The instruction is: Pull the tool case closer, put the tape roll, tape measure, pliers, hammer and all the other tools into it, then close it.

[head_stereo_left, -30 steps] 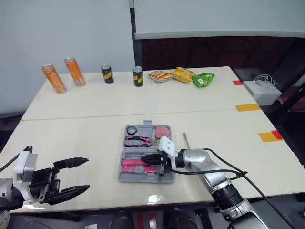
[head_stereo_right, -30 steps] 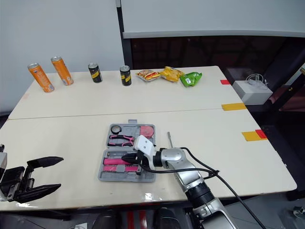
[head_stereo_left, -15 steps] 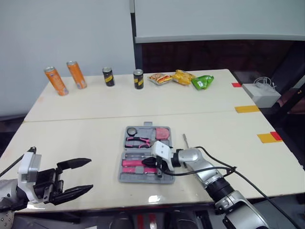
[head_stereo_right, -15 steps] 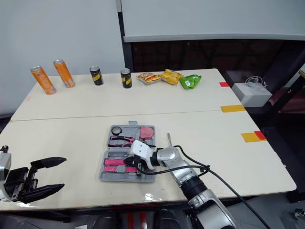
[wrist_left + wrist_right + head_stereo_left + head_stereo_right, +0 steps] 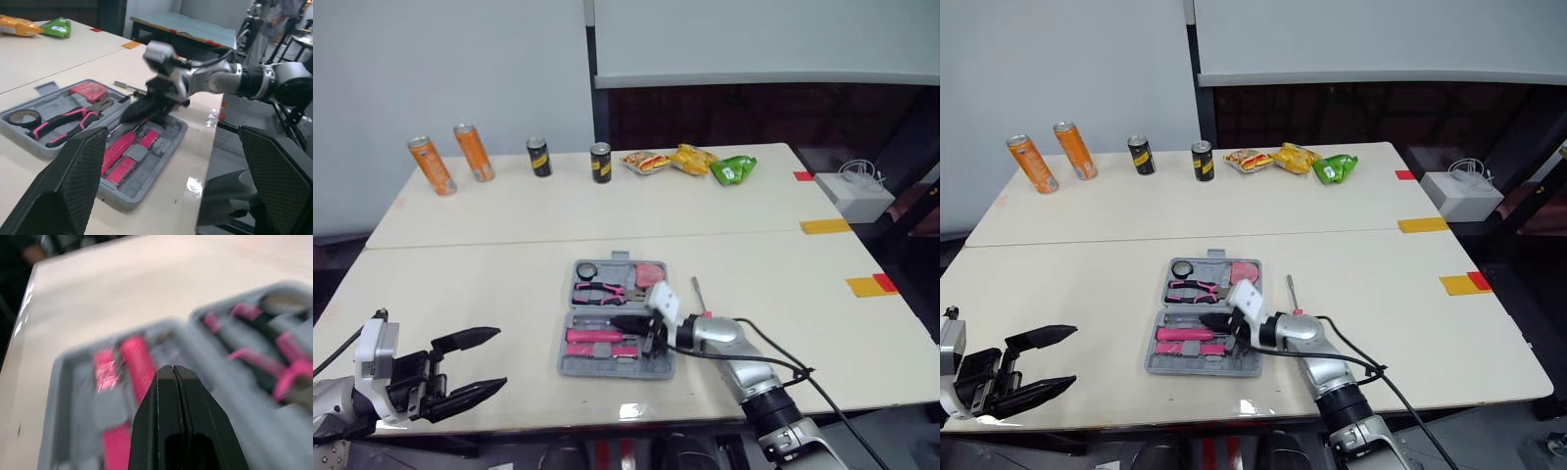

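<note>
two black fingers of my right gripper (image 5: 613, 322) are pressed together with nothing between them, as the right wrist view shows. they sit at the centre of the frame, over the lower half of the open tool case (image 5: 566, 364), just above the pink-handled tools (image 5: 591, 336) lying in that half. whether the fingertips touch those tools i cannot tell.

the grey case lies flat on the table (image 5: 460, 284), a little below the middle of the frame. in its upper half i see the tape roll (image 5: 585, 269) at the left corner, the pliers (image 5: 602, 290) with pink grips below it, and the pink tape measure (image 5: 649, 271) at the right corner. a thin metal tool (image 5: 697, 291) lies on the table just beside the case's right edge, outside it.

my left gripper (image 5: 499, 358) hangs in the lower left of the frame, well apart from the case, fingers spread wide and empty.

along the upper left stand two orange cans (image 5: 431, 164) and two black cans (image 5: 539, 157); snack packets (image 5: 690, 157) lie at the upper centre.
</note>
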{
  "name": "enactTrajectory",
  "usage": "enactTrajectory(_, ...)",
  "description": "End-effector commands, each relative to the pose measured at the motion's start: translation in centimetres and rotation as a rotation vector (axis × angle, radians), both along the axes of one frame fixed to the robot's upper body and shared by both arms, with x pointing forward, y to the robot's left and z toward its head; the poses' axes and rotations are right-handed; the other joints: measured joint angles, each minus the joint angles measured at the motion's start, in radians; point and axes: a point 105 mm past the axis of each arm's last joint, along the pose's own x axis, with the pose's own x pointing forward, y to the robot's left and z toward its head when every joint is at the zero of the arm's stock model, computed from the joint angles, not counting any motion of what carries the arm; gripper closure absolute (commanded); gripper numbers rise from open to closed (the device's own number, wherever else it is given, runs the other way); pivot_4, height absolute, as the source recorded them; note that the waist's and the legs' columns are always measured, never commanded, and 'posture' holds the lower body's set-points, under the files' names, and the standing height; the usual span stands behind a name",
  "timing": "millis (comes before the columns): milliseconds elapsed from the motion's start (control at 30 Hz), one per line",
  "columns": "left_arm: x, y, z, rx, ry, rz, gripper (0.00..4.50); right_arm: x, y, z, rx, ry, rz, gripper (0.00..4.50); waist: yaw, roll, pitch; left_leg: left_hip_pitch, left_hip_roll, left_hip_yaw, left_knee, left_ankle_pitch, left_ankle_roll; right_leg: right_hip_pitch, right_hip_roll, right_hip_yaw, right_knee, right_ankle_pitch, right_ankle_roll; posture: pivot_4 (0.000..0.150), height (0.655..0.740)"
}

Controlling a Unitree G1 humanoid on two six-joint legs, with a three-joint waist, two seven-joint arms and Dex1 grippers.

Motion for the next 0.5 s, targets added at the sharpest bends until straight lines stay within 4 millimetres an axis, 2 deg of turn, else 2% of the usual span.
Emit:
enactTrajectory(33, 0.6, -0.1, 0.1, -0.013, -0.016, 0.043, 0.00, -1.6, -0.7, 4.4, 0.114, -0.097, -0.017, 4.47, 0.001, -0.001, 0.000, -0.002, 0.001, 0.000, 0.000, 0.000, 0.000, -0.001, 0.001, -0.001, 0.000, 0.000, 0.000, 0.150, 0.7400)
enactTrajectory(133, 1.0, -0.1, -0.3, -0.021, -0.014, 0.071, 0.00, -3.1, -1.9, 5.0, 0.106, -0.108, -0.041, 4.47, 0.004, -0.001, 0.000, -0.003, 0.002, -0.001, -0.002, -0.001, -0.002, -0.002, 0.003, -0.002, -0.002, -0.002, 0.002, 0.150, 0.7400)
enactTrajectory(233, 1.4, 0.3, -1.1, -0.008, -0.007, 0.097, 0.00, -5.0, -4.8, 4.7, 0.067, -0.120, -0.081, 4.47, 0.006, 0.000, 0.000, -0.004, 0.002, 0.000, -0.004, -0.003, -0.004, -0.002, 0.003, -0.002, -0.007, -0.002, 0.003, 0.150, 0.7400)
enactTrajectory(300, 1.3, 0.8, -1.7, -0.007, 0.020, 0.113, 0.00, -6.2, -7.2, 4.1, 0.040, -0.113, -0.124, 3.95, 0.007, -0.001, 0.000, -0.005, 0.002, 0.000, -0.004, -0.004, -0.003, -0.001, 0.002, -0.001, -0.010, -0.002, 0.003, 0.150, 0.7400)
enactTrajectory(400, 0.8, 1.8, -2.8, 0.011, 0.047, 0.140, 0.00, -8.0, -11.3, 2.9, -0.025, -0.092, -0.215, 2.94, 0.006, -0.001, -0.001, -0.005, 0.001, 0.000, -0.006, -0.005, -0.002, 0.000, 0.002, -0.001, -0.014, -0.002, 0.004, 0.150, 0.7400)
enactTrajectory(500, -0.3, 3.4, -4.1, 0.038, 0.086, 0.194, 0.00, -10.5, -16.9, 1.4, -0.101, -0.035, -0.370, 1.92, 0.007, -0.001, -0.001, -0.008, 0.001, 0.000, -0.009, -0.006, 0.000, 0.000, 0.002, -0.001, -0.018, -0.003, 0.006, 0.150, 0.7400)
